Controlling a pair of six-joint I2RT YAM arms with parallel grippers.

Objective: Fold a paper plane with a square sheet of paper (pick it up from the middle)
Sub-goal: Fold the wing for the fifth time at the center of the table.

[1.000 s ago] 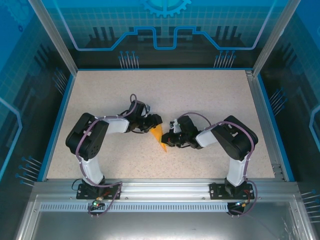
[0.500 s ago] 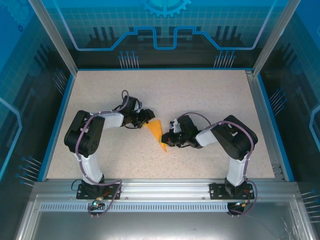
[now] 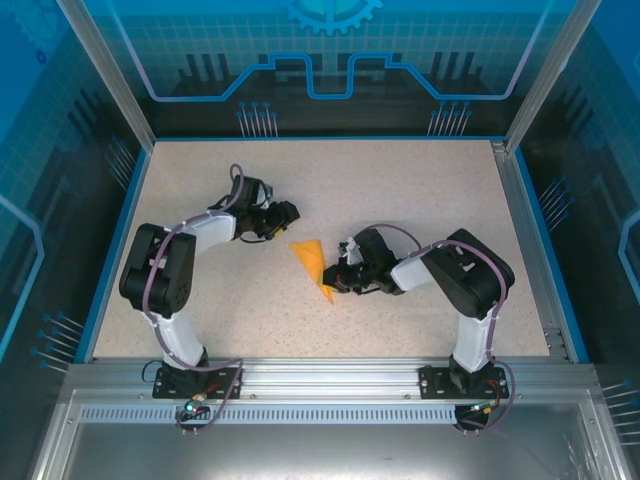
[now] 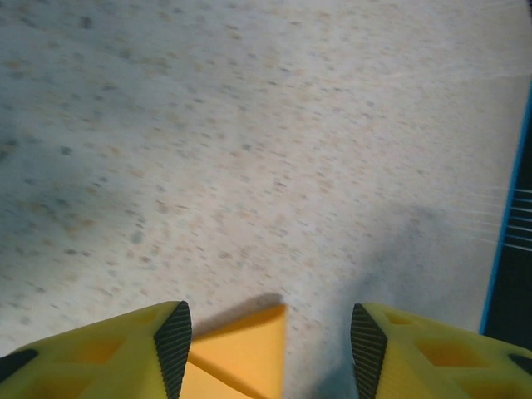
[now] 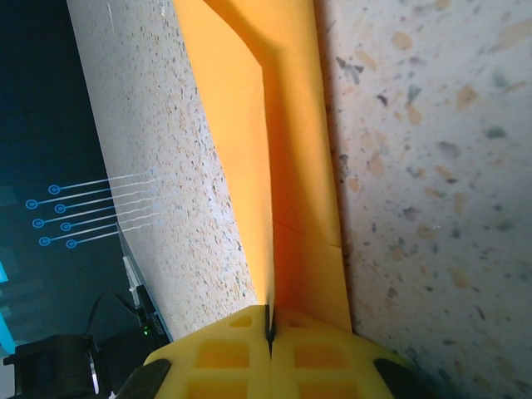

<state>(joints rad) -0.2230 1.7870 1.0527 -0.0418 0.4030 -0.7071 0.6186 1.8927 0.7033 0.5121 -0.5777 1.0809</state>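
- Keep the right end effector [image 3: 333, 284] clamped on the near end of the paper plane [image 3: 312, 262], fingers [image 5: 216, 353] pressed together on the centre crease.
- Look for the plane flat on the desk [image 3: 420, 200], near its middle, between the two arms, wide end pointing away from the bases.
- Bring the left end effector [image 3: 288, 213], jaws apart and holding nothing, down beside that wide corner.
- Press along the crease gently and avoid dragging, since thin paper probably buckles easily.
- Counted: one paper plane, two end effectors, one desk.
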